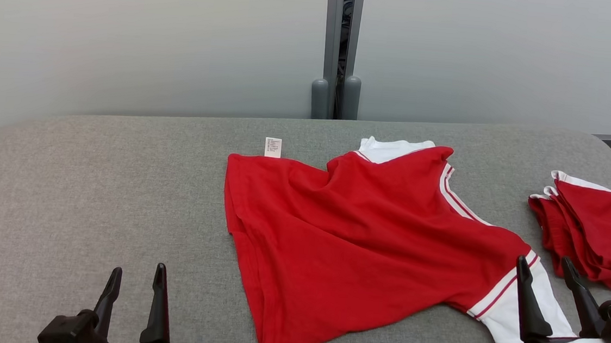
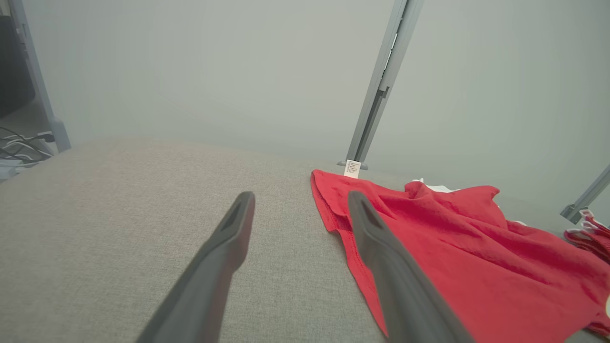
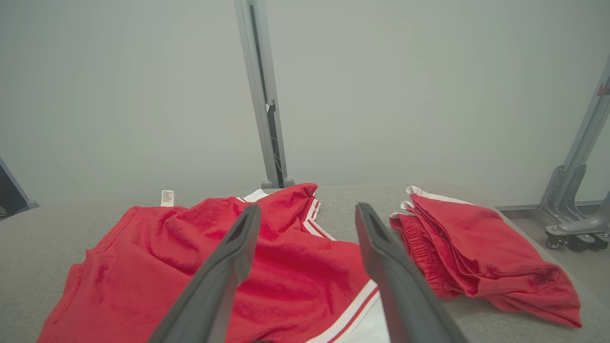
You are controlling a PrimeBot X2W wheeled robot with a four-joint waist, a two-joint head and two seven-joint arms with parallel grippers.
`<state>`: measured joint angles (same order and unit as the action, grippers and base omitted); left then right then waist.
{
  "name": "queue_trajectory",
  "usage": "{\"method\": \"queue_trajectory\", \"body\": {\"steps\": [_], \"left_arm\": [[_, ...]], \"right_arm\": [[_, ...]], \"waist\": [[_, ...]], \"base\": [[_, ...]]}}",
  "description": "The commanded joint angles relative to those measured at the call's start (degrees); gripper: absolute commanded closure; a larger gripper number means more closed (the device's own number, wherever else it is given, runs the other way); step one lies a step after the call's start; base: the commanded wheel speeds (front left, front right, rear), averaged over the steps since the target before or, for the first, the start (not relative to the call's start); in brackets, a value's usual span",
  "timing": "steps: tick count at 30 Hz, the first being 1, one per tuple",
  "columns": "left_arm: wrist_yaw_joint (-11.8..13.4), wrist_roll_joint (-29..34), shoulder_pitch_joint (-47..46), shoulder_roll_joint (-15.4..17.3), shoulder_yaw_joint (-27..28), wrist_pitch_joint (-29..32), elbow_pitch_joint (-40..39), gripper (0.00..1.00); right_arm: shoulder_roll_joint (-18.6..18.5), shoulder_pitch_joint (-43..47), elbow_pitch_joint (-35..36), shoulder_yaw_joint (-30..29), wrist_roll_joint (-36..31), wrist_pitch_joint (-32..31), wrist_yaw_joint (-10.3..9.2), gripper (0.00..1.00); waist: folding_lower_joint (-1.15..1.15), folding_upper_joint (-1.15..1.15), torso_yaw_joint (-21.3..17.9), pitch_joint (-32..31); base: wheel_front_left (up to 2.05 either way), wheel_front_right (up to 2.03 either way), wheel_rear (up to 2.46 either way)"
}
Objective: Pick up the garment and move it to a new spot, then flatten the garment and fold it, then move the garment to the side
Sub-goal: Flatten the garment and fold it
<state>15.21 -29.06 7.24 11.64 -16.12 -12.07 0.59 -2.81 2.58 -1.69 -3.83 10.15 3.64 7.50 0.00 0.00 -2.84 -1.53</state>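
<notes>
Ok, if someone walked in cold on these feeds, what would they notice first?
The red shirt, lying rumpled across the middle of the grey table. Then the pile of folded red clothes at the table's right end, and the open left claw and right claw at the near edge, the right one beside the shirt's white sleeve.

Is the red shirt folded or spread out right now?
Spread out, rumpled: the shirt lies open on the table, sleeve and label showing.

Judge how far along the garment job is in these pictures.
So far: red shirt lies spread on the grey table, though rumpled and unfolded. In hand: nothing; left gripper and right gripper are open and empty. Left: flattening, folding, moving it aside.
</notes>
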Motion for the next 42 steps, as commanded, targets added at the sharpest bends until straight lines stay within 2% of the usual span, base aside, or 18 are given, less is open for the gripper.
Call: {"method": "queue_trajectory", "body": {"steps": [1, 17, 33, 42], "left_arm": [[0.3, 0.3, 0.4, 0.2, 0.0, 0.2, -0.3, 0.0], [-0.1, -0.9, -0.3, -0.6, -2.0, 2.5, 1.0, 0.0], [-5.0, -7.7, 0.7, -4.3, -9.0, 14.4, 8.8, 0.0], [-7.5, -9.3, -1.6, -5.6, -11.2, 16.1, 12.2, 0.0]], "right_arm": [[-0.2, -0.5, -0.2, 0.0, 0.1, 0.5, -0.01, 0.0], [-0.2, -1.0, -1.2, 0.1, 0.9, 0.1, -0.01, 0.0], [-0.2, -1.0, -1.6, -0.2, 1.1, 0.1, -0.01, 0.0], [-0.2, -1.8, -1.7, 0.2, 0.6, 0.2, -0.01, 0.0]], "waist": [[0.0, 0.0, 0.1, -0.1], [0.0, 0.0, -0.6, -0.1], [0.0, 0.0, -2.5, 0.9], [0.0, 0.0, -4.6, 2.5]], "base": [[0.0, 0.0, 0.0], [0.0, 0.0, 0.0], [0.0, 0.0, 0.0], [0.0, 0.0, 0.0]]}}
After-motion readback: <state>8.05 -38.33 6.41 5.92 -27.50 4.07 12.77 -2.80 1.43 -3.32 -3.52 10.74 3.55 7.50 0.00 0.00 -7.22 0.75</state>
